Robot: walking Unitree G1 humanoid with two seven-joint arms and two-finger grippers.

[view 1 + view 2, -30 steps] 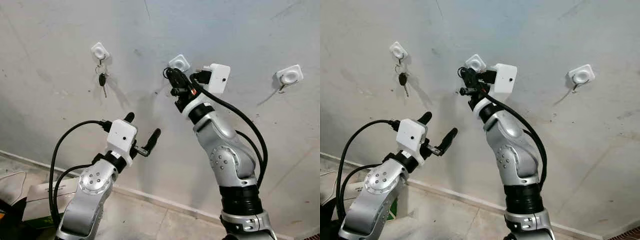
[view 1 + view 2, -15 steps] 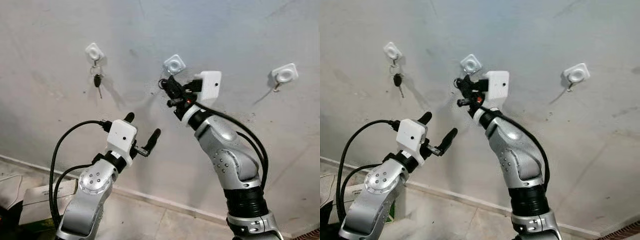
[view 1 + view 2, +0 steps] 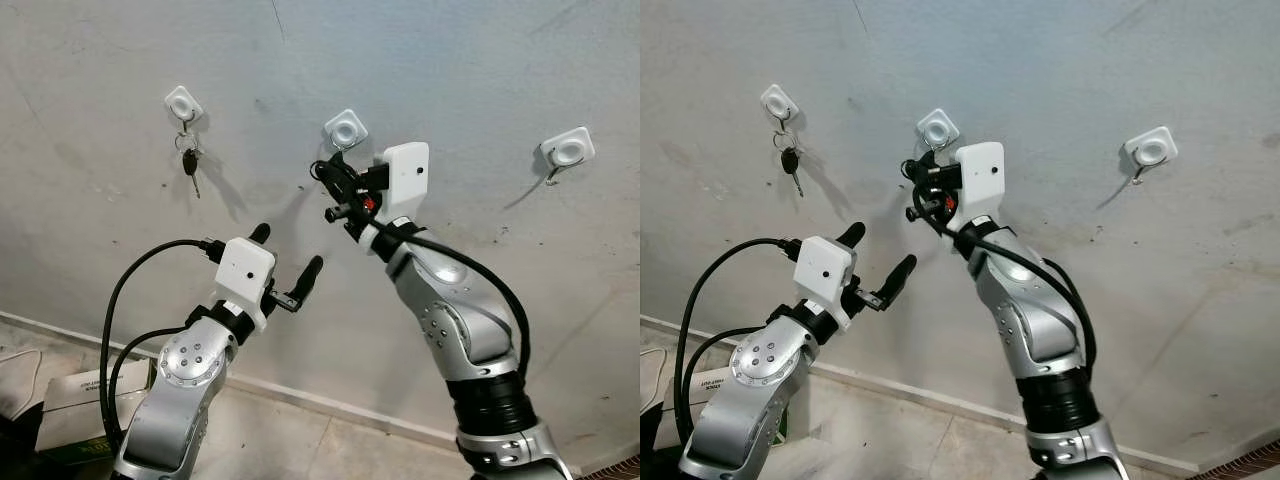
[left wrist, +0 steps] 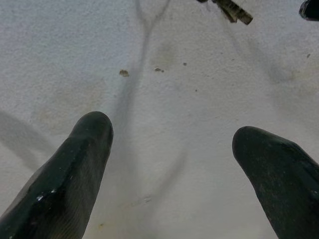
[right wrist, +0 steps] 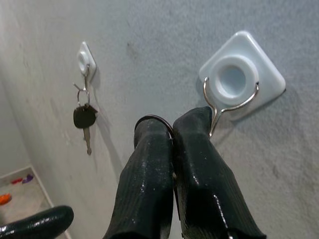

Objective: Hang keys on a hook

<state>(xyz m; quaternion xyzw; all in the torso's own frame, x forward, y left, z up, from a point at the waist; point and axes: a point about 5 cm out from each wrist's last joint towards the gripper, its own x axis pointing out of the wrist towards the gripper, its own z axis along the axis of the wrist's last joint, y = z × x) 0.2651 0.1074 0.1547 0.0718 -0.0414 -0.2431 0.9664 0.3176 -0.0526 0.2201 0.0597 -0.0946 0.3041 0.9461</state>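
On the wall (image 3: pixel 480 60), right claw (image 5: pixel 172 130) pinches key ring (image 5: pixel 152 118) below middle hook (image 5: pixel 241 79).

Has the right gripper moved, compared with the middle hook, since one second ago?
Yes. The right gripper has dropped lower against the middle hook and now sits just below it.

A rough grey wall (image 3: pixel 450 60) carries three white hooks: the left hook (image 3: pixel 182 102) holds a hanging black-headed key (image 3: pixel 189 164), the middle hook (image 3: pixel 346 129) and the right hook (image 3: pixel 567 150) hold nothing. Below, a box (image 3: pixel 75 425) lies on the tiled floor (image 3: pixel 290 440).
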